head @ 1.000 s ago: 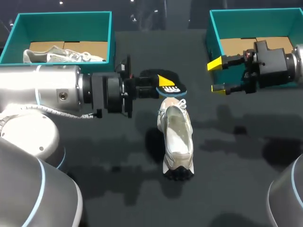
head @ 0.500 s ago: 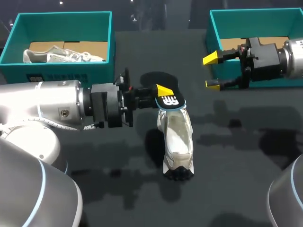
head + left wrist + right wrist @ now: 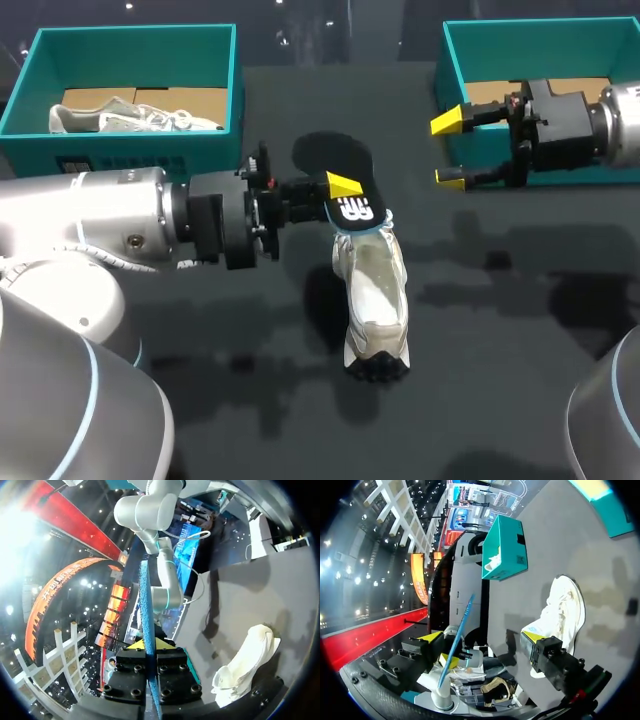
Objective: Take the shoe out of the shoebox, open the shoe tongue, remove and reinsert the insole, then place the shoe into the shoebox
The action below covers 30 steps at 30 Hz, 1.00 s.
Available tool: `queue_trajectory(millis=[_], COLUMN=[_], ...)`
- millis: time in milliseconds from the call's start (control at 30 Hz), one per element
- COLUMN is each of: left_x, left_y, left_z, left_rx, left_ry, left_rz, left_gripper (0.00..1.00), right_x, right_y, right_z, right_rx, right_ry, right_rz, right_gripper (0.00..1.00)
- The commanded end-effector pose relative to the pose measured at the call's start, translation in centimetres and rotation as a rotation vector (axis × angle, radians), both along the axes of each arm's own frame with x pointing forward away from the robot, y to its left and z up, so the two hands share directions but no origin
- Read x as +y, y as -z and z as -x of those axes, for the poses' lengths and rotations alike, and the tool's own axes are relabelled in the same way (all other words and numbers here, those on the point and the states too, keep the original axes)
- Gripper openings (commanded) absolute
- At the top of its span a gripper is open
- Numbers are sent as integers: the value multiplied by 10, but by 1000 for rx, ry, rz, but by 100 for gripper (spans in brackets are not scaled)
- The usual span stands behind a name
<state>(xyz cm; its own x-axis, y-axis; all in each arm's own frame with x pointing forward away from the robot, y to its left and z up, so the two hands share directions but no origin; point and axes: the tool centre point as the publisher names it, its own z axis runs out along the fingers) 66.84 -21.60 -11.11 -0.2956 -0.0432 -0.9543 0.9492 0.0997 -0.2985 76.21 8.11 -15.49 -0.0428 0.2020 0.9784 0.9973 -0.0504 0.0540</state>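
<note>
Left claw (image 3: pixel 340 190) was pinched on the insole (image 3: pixel 325 158), fingers clamped across its thickness. From the wrist view the sheet ran out ahead of the fingers, edge-on. My read: held that way to keep it flat and steerable for reinsertion.

Insole: thin foam sheet, probably flexible, with a black top face, white print at one end and a blue edge. It should bend easily, so the grip had to stay near the stiff part.

Shoe (image 3: pixel 372 290) lay on the table (image 3: pixel 500 330) just below and beside the claw, out of both boxes. Its laced end was right under the insole's printed end; touching or not, I couldn't tell. Pale cream mesh upper, white laces, dark lugged sole showing at the other end. Soft body, so it would likely shift if pushed one-handed.

Right claw (image 3: pixel 446 150) was well apart from the shoe, fingers spread, holding nothing, probably waiting to brace it.

Just behind it was the right shoebox (image 3: pixel 455 70): teal walls, cardboard floor. Beyond my left arm, the left shoebox (image 3: pixel 130 40) held a second shoe (image 3: pixel 130 118).
</note>
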Motion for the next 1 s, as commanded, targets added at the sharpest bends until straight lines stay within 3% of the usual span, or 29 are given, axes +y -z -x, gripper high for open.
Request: queue_trajectory(millis=[33,100,500,733,1000], left_x=[-18,-22,-22,-34,-40], left_y=[8,9,9,21,28], left_z=[-19,-23,-23,-29,-43], left_rx=[-65,-163,-163,-269,-290], left_ry=[20,20,20,107,133], left_rz=[8,-12,-12,-50,-61], left_gripper=[0,0,0,0,0], right_x=[-2,-2,-2,18,37], right_y=[7,7,7,6,7], right_z=[2,4,6,-6,-1], right_rx=[10,11,11,-6,-31], right_ry=[-5,-14,-20,-46,-95], right_rz=[-17,-37,-51,-51,-65], right_gripper=[100,100,100,100,100])
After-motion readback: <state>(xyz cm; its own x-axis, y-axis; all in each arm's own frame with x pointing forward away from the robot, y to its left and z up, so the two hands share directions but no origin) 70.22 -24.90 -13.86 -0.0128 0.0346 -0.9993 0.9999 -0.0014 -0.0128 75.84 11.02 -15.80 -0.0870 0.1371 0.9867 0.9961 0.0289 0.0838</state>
